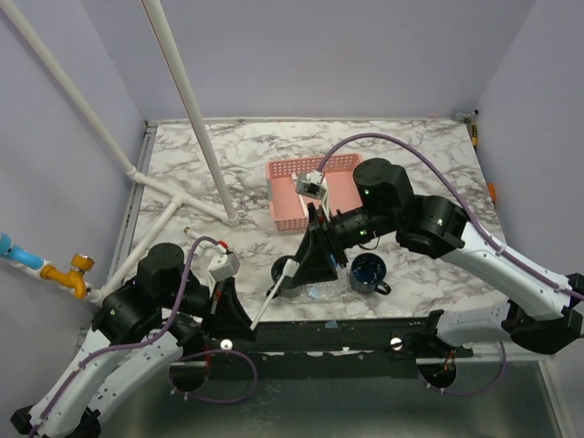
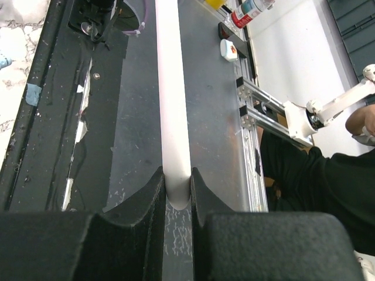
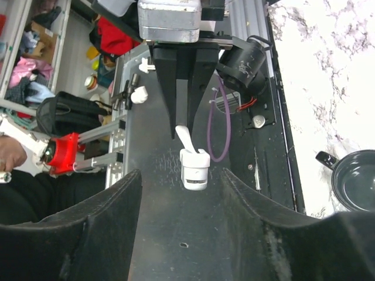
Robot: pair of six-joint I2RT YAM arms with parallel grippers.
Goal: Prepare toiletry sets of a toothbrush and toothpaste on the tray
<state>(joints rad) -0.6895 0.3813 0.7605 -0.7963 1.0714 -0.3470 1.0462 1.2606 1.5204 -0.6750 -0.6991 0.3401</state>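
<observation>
My left gripper [image 1: 245, 321] is shut on the handle of a white toothbrush [image 1: 274, 294] and holds it up at a slant over the table's front edge. In the left wrist view the handle [image 2: 173, 105] runs straight out from between the closed jaws of the gripper [image 2: 176, 182]. My right gripper [image 1: 301, 278] is open and faces the brush's capped head [image 3: 194, 170], which sits just beyond its wide-apart fingertips [image 3: 132, 181]. The clear tray [image 1: 325, 293] lies under the right gripper, mostly hidden. No toothpaste shows.
A pink lattice basket [image 1: 285, 193] stands behind the right arm. A dark blue mug [image 1: 370, 272] sits right of the tray. A second dark mug [image 1: 280, 267] sits left of it. White pipes [image 1: 196, 119] cross the left.
</observation>
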